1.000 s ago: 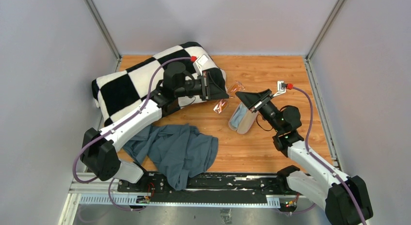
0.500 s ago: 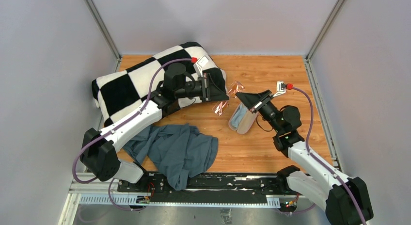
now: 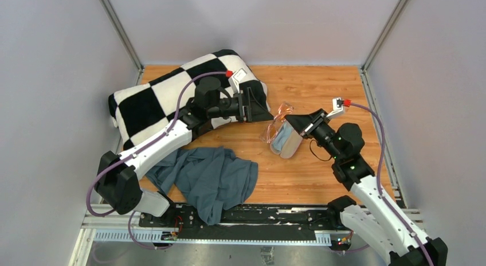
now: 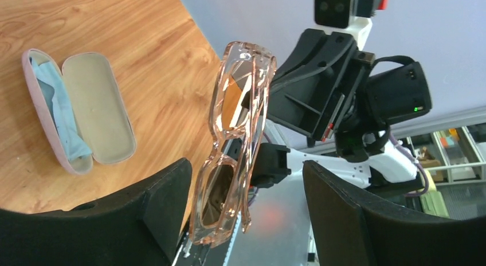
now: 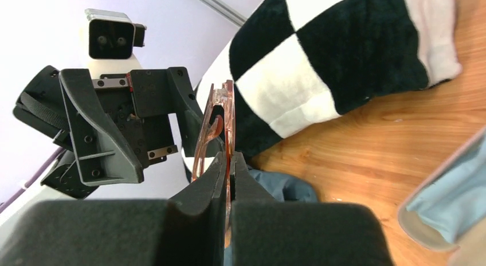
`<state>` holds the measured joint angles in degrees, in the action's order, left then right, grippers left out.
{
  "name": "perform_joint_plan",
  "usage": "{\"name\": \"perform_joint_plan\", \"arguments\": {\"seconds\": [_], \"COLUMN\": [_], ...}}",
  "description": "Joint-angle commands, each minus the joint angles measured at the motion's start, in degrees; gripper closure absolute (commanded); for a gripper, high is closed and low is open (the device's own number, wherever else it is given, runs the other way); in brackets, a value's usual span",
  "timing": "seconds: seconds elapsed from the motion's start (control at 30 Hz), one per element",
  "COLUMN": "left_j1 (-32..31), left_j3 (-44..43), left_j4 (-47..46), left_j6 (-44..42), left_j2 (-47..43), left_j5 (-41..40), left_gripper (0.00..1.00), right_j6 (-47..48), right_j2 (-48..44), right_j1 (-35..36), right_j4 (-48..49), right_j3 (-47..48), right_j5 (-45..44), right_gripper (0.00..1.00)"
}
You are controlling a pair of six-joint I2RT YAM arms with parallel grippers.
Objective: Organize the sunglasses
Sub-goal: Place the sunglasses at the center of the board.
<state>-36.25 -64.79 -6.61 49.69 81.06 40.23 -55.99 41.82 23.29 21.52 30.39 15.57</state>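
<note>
A crumpled grey garment (image 3: 212,180) lies on the table (image 3: 321,180) nearest the arm bases, below and behind the left end effector (image 3: 265,112). Further out, the open pink case (image 3: 290,143) lies on the table just below the right end effector (image 3: 291,121), with a blue cloth (image 3: 279,139) inside one half. The right end effector is closed on the sunglasses (image 3: 275,124), pinching the edge of the frame and holding them clear of the table. They stand between the left end effector's fingers (image 4: 166,203), which are spread wide and touch neither side of the frame. Beyond and to the left of the left end effector, a black-and-white checked blanket (image 3: 155,100) lies at the table's far side.
</note>
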Motion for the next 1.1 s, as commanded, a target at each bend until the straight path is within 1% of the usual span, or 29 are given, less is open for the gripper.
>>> {"name": "perform_joint_plan", "arguments": {"seconds": [0.0, 0.03, 0.1, 0.2, 0.33, 0.43, 0.53, 0.6, 0.67, 0.77, 0.87, 1.07], "left_j1": [-0.4, -0.4, -0.3, -0.2, -0.2, -0.2, -0.2, -0.2, -0.2, -0.2, -0.2, -0.2], "left_j3": [0.9, 1.1, 1.4, 0.9, -1.5, -1.9, -2.1, -2.2, -1.9, -1.5, -1.2, -0.5], "left_j4": [-0.9, -0.9, -0.8, 3.9, 16.1, 21.2, 25.3, 27.3, 28.5, 29.2, 29.8, 30.3], "left_j6": [-0.6, -0.8, -1.2, -4.3, -12.1, -15.6, -18.6, -19.7, -20.4, -20.5, -20.3, -20.6], "left_j2": [-0.5, -0.5, -1.0, -1.2, -2.0, -3.3, -4.6, -5.1, -5.4, -5.8, -6.0, -6.8], "left_j5": [-0.3, -0.4, -0.7, -2.6, -9.0, -14.2, -19.3, -22.4, -24.7, -25.7, -25.8, -26.7], "left_gripper": [0.22, 0.14, 0.11, 0.11, 0.11, 0.10, 0.09, 0.08, 0.08, 0.08, 0.08, 0.08], "right_j6": [9.0, 11.4, 15.3, 20.7, 26.3, 28.8, 28.4, 26.1, 22.4, 15.1, 8.4, 0.0], "right_j2": [-3.0, -3.3, -4.0, -4.3, -3.6, -1.3, 2.0, 4.9, 8.5, 15.7, 24.6, 38.9], "right_j1": [0.8, 0.8, 0.9, 0.8, 0.9, 0.8, 1.2, 3.0, 7.3, 14.5, 19.7, 28.1], "right_j4": [-20.3, -25.7, -34.5, -48.2, -64.2, -74.1, -81.8, -84.7, -87.0, -89.6, -92.3, -92.2], "right_j3": [7.2, 8.8, 12.5, 17.4, 23.0, 25.1, 25.4, 25.5, 26.5, 27.1, 28.1, 30.2], "right_j5": [-4.2, -5.3, -7.9, -12.8, -21.2, -26.3, -29.2, -32.9, -38.6, -46.5, -49.8, -54.1], "right_gripper": [1.00, 1.00, 1.00, 1.00, 1.00, 1.00, 1.00, 1.00, 1.00, 1.00, 1.00, 1.00]}}
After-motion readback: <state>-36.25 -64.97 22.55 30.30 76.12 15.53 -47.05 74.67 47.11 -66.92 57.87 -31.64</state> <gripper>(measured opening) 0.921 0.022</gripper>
